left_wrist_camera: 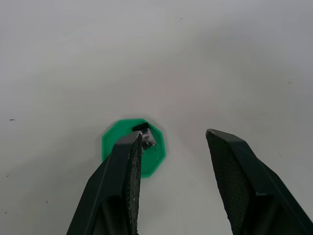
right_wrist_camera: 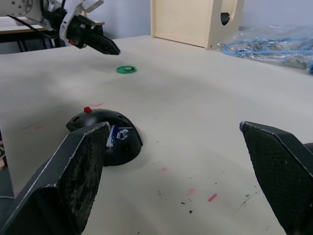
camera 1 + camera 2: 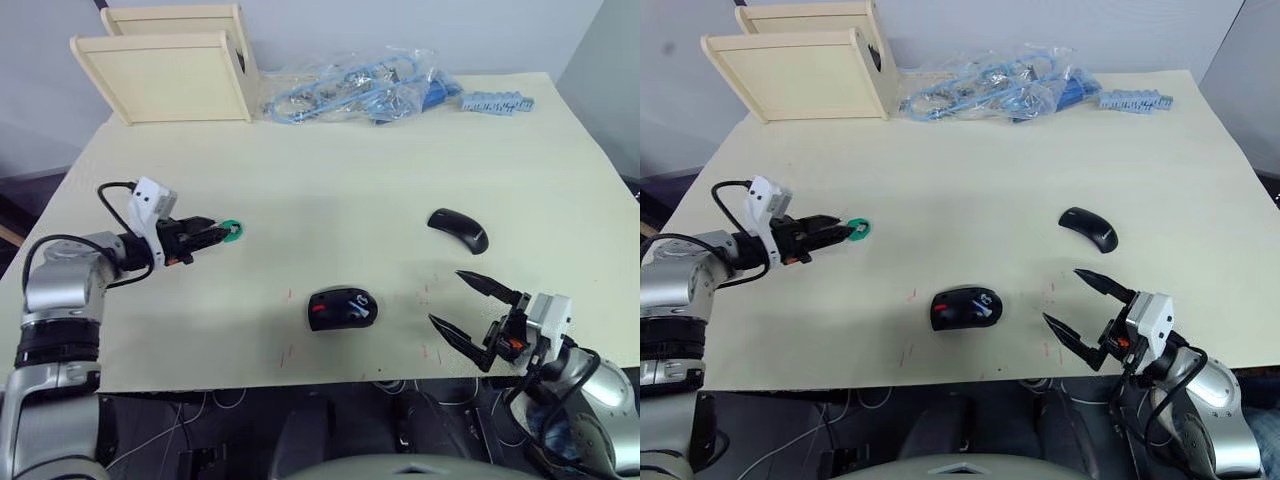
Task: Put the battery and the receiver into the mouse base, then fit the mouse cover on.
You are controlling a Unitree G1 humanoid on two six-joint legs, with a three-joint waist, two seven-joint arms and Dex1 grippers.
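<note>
A pale table (image 3: pixel 330 180) has a wooden box (image 3: pixel 170 70) at the back. The mouse base (image 3: pixel 342 307) sits near the front, with blue inside it. The mouse cover (image 3: pixel 458 229) lies well apart. The left gripper (image 1: pixel 171 142) is apart by a green disc (image 3: pixel 232 229). The right gripper (image 3: pixel 465 308) is wide apart, holding nothing.

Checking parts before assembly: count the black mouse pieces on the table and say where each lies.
2. The mouse base lies near the table's front edge, about midway between the arms. The mouse cover lies apart from it, farther back toward the robot's right. Other parts may be hidden.
</note>
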